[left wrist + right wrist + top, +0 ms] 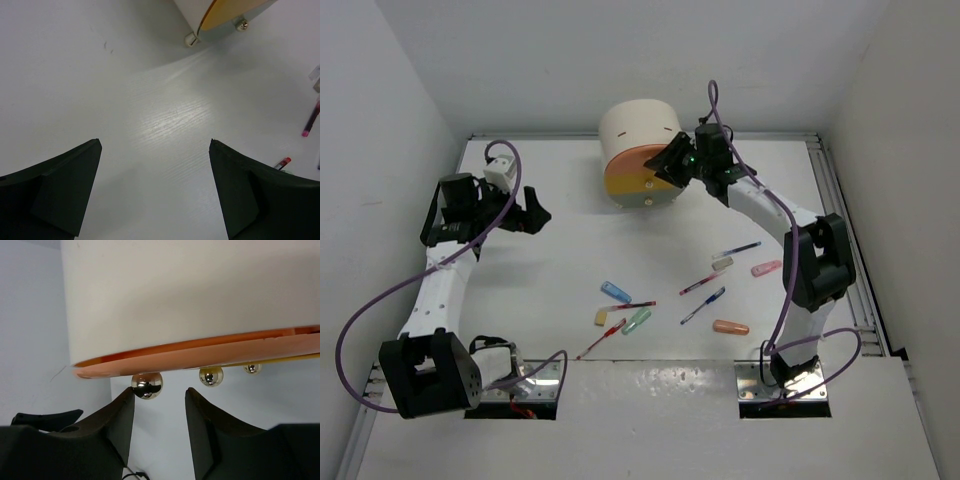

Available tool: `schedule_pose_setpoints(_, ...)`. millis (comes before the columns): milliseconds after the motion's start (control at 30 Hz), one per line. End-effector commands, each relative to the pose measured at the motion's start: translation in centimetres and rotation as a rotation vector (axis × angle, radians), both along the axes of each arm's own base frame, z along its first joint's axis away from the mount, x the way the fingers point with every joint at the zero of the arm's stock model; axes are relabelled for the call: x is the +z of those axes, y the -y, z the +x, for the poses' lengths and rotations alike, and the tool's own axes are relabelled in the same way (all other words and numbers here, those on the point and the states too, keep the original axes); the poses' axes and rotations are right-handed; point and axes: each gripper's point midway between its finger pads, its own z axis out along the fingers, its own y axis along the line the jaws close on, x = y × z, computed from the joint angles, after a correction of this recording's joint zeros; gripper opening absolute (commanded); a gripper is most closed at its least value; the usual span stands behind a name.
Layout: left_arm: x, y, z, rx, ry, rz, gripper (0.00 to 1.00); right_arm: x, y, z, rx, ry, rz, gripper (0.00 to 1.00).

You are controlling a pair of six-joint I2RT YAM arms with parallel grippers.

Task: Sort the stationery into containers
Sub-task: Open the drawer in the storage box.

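right gripper [160, 394]: jaws sitting about half open, gripping nothing, nosing up to the end knob [147, 385] of the peach drawer [200, 357]
left gripper [155, 145]: jaws gaping wide, empty, hovering over bare worktop [165, 115]
stationery: pens [698, 285] and capsules [730, 327] lying loose, well apart from the cabinet [638, 125]
risk: knob's sitting off-centre against one finger, so I'm guessing a pinch could be slipping right off

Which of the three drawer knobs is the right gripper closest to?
The leftmost knob in the right wrist view, just above the open right gripper; the middle knob and rightmost knob sit farther right.
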Motion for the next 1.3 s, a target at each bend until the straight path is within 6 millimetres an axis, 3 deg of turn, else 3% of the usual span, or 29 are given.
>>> schedule_pose_setpoints(0,1.0,-0.1,0.6,-0.027,0.057,0.005,0.96,2.4,-0.2,1.2,-0.003,0.082,-0.011,0.44)
schedule_pose_setpoints(300,0.7,-0.1,0.6,-0.03,0.055,-0.004,0.96,3.2,-0.8,1.1,-0.001,0.092,0.004,0.44)
schedule_pose_setpoints(567,0.2,-0.6,0.6,-0.013,0.04,-0.003,0.96,2.3,-0.9,1.4,-0.012,0.064,-0.009,0.43)
schedule_pose_setpoints(867,0.0,-1.0,0.7,0.008,0.035,-0.007,0.97,2.0,-0.9,1.8,-0.037,0.046,-0.023,0.35)
schedule_pose_setpoints(1267,0.2,-1.0,0.8,0.009,0.039,-0.018,0.97,3.5,-1.2,0.3,-0.007,0.052,-0.025,0.0)
